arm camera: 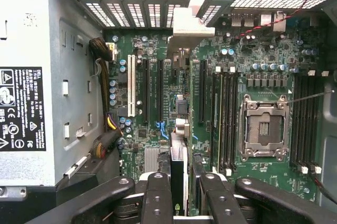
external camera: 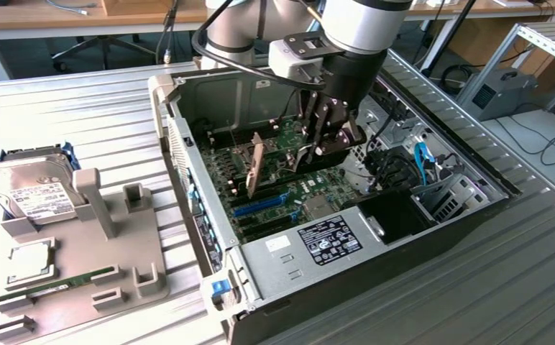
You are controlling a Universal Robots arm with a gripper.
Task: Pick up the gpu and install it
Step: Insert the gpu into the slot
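On the ribbed metal tabletop (external camera: pixel 85 108), nearest in the exterior view, sits one grey holder tray (external camera: pixel 76 273). It carries one RAM stick (external camera: pixel 57 285), one square chip (external camera: pixel 30 260) and one silver hard drive (external camera: pixel 30 190) with a white label.

Next comes one open computer case (external camera: pixel 354 237), lying on its side. Its green board (arm camera: pixel 158 50) faces up, with one empty chip socket (arm camera: pixel 263 129) and black slots in rows.

One robot arm (external camera: pixel 354 29) reaches down into the case. Its gripper (external camera: pixel 323 133) has jaws clamped on the gpu (external camera: pixel 257 167). The gpu stands on its thin edge over the board, between the slots. From the wrist view, the card (arm camera: pixel 178 166) runs away from the two black fingers (arm camera: pixel 158 197) toward its silver bracket (arm camera: pixel 192 21) at the case wall.

Farther off, the room has wooden desks (external camera: pixel 28 18), one office chair (external camera: pixel 105 47) and cables (external camera: pixel 546 144) on the floor.
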